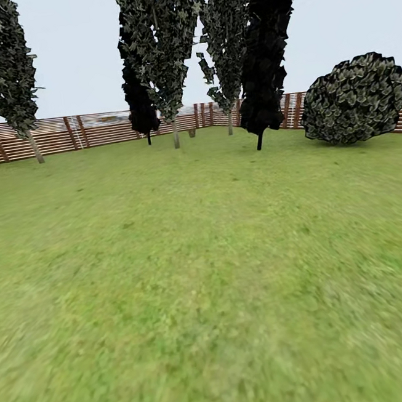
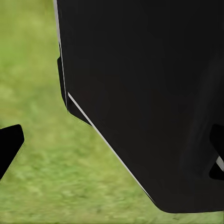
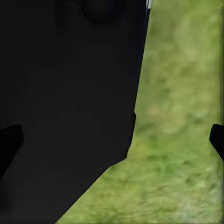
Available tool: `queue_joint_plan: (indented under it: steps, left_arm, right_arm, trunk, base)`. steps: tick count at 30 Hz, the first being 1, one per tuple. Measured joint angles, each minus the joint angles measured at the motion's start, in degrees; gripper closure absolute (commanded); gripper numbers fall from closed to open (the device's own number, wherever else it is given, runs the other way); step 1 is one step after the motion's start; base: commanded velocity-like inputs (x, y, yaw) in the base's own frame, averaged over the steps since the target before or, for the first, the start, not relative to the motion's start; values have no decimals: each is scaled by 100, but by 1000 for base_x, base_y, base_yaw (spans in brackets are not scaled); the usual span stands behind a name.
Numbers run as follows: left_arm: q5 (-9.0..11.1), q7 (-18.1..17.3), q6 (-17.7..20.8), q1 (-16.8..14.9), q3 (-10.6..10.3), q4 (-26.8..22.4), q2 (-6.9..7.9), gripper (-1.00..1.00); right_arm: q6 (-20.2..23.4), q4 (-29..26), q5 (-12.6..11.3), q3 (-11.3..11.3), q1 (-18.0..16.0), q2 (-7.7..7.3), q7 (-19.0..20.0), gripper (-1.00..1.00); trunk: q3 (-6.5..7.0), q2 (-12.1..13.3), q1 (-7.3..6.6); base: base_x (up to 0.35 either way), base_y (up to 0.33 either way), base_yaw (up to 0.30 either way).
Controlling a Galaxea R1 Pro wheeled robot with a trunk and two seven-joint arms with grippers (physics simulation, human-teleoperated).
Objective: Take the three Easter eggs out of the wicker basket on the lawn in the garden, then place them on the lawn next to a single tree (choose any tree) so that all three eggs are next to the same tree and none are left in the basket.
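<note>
Both claws wide above lawn (image 1: 209, 274)

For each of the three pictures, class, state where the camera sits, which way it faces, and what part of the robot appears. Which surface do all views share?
Head view: on the robot's head, facing forward over the lawn toward trees, a round bush and a slatted fence.
Left wrist view: by the left end effector, facing down at grass; dark fingertips and black robot body show.
Right wrist view: by the right end effector, facing grass; black body shows.
Shared: the lawn.
</note>
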Motion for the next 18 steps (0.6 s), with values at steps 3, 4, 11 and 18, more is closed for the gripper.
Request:
queue_joint_plan:
  steps: [3, 4, 11, 18]
  left_arm:
    - [0, 0, 0, 0, 0, -3, 0, -100]
    - [0, 0, 0, 0, 0, -3, 0, -100]
    - [0, 0, 0, 0, 0, 0, 0, -100]
    - [0, 0, 0, 0, 0, -4, 0, -100]
  right_arm:
    - [0, 0, 2, 0, -1, 0, 0, -100]
    - [0, 0, 2, 0, -1, 0, 0, -100]
    - [0, 0, 4, 0, 1, 0, -3, -100]
    - [1, 0, 2, 0, -1, 0, -2, -100]
  trunk:
    - [0, 0, 0]
    - [0, 0, 0]
    - [0, 0, 0]
    - [0, 0, 0]
  base:
    - [336, 0, 0]
    - [336, 0, 0]
    - [337, 0, 0]
    - [337, 0, 0]
